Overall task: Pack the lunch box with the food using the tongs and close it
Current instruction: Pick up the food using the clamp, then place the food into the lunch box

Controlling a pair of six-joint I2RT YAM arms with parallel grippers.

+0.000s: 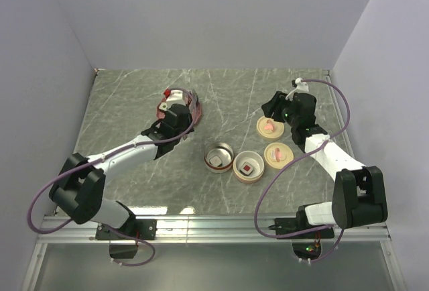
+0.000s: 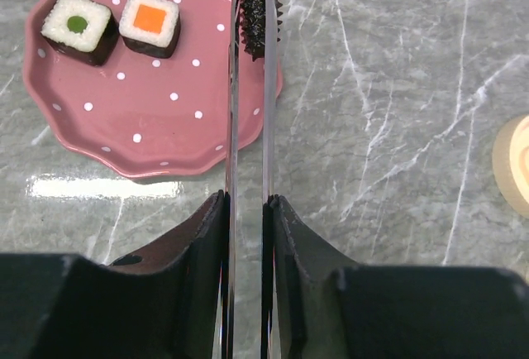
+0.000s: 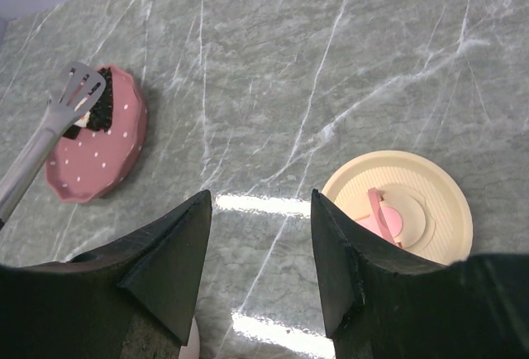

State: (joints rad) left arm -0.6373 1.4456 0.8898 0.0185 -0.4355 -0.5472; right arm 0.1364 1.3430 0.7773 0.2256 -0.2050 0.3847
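1. L gripper (image 2: 248, 206) is clenched on the tongs (image 2: 232, 127). Both tong arms are pinched btwn my fingers, nearly parallel, running straight ahead of the tips.
2. Far ahead of the fingers, the tong ends clamp a black, spiky food piece right at the plate (image 2: 149, 136) edge. Can't tell if it's clear of the plate.
3. Ahead-left of the fingers, on the plate: green roll (image 2: 77, 26) and orange roll (image 2: 150, 24), touching side by side, not yet packed.
4. R gripper (image 3: 260, 202) is released, nothing btwn its fingers. A lid (image 3: 430, 202) lies just ahead-right of them.
5. Top view: two open tubs (image 1: 218, 146) (image 1: 247, 179), one roll in each, sit off to the right of the L fingers, btwn the two grippers.
6. What could go wrong, as I judge it:
   - The piece is held only at the far tong ends. If my squeeze slackens, the arms spring apart and it drops short of a tub.
   - If I squeeze too hard, the piece could squirt out sideways.
   - The tong arms are thin and smooth, so they may twist or slide in the fingers. The ends would then miss the tub.
   - A low swing could clip the plate rim or a tub wall w/ the piece and knock it loose or tip the tub.
   - R arm sits close to the tubs, so the two arms could clash if both go in at once.
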